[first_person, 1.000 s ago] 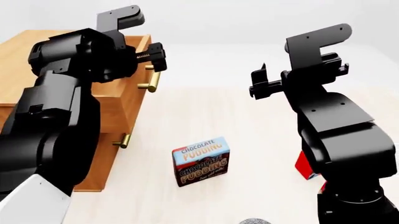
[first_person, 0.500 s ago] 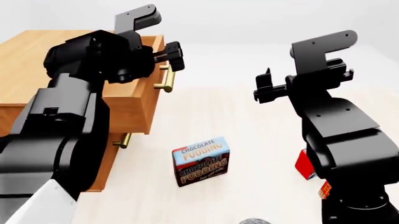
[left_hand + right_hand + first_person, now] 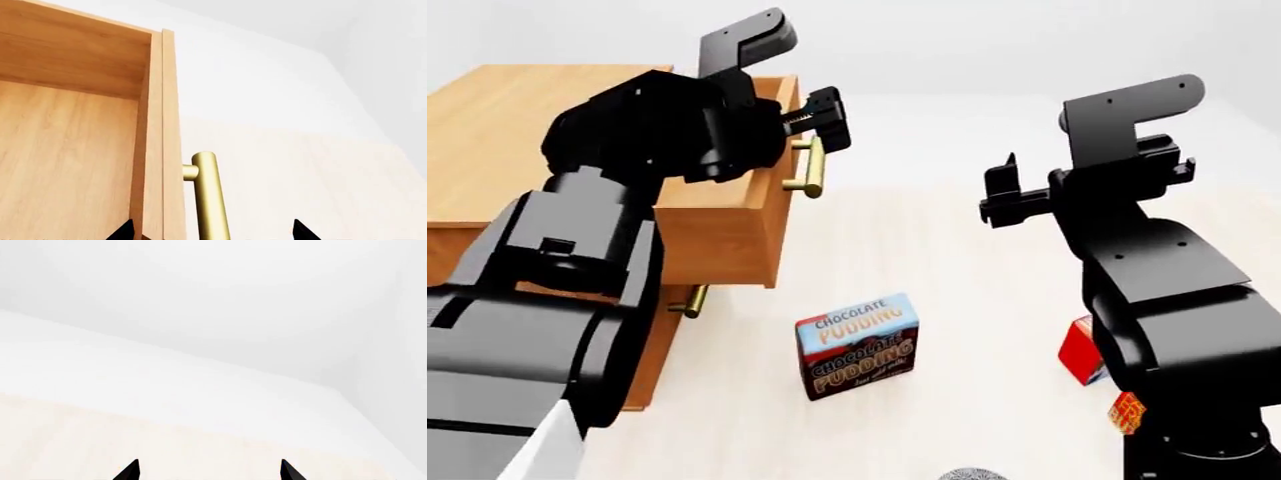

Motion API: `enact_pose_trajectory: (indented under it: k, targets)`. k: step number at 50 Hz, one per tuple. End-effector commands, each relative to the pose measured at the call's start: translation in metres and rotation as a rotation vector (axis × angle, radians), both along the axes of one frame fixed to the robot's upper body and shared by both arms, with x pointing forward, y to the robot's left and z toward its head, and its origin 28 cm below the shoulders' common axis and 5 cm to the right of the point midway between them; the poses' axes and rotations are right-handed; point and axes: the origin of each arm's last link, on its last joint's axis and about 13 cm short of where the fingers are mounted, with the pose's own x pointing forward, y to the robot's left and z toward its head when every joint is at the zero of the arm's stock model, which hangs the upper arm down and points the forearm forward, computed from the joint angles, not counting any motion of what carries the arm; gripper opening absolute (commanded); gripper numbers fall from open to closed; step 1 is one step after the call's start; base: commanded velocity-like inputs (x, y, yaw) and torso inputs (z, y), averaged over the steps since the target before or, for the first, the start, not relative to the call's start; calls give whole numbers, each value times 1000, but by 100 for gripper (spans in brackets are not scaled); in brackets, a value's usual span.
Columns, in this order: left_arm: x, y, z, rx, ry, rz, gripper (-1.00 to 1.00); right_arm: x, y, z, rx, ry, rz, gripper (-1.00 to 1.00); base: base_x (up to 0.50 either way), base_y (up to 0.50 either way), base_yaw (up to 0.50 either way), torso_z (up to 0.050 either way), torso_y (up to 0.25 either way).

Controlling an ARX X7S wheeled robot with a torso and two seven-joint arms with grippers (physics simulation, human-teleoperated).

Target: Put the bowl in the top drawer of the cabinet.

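The light-brown cabinet (image 3: pixel 507 110) stands at the left in the head view. Its top drawer (image 3: pixel 727 225) is pulled partly out to the right, and the bare wooden inside (image 3: pixel 67 150) shows in the left wrist view. My left gripper (image 3: pixel 817 120) (image 3: pixel 212 232) is open. Its two fingertips straddle the drawer front and the brass bar handle (image 3: pixel 210 200) (image 3: pixel 814 165), one inside the drawer and one outside. My right gripper (image 3: pixel 998 195) (image 3: pixel 208 472) hangs open and empty over the pale floor. A speckled grey sliver at the bottom edge looks like the bowl (image 3: pixel 972 474).
A chocolate pudding box (image 3: pixel 857 345) stands on the floor in the middle. A red box (image 3: pixel 1081 350) and a small orange block (image 3: pixel 1125 410) lie beside my right arm. The lower drawer's small brass handle (image 3: pixel 690 300) sits under the open drawer.
The top drawer has slid out to the right with my left gripper at its handle. My right arm has drifted slightly right.
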Motion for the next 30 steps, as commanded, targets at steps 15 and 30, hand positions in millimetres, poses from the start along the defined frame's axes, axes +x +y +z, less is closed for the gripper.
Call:
enact_pose_trajectory:
  k: [15, 30]
  targets:
    - [-12, -23, -59, -165, 256, -103, 100, -7, -6, -2, 7, 4, -30, 100, 0, 0, 0, 0, 0]
    - [-15, -36, -64, -158, 275, -144, 100, -5, -6, -5, 11, 12, -44, 100, 0, 0, 0, 0, 0]
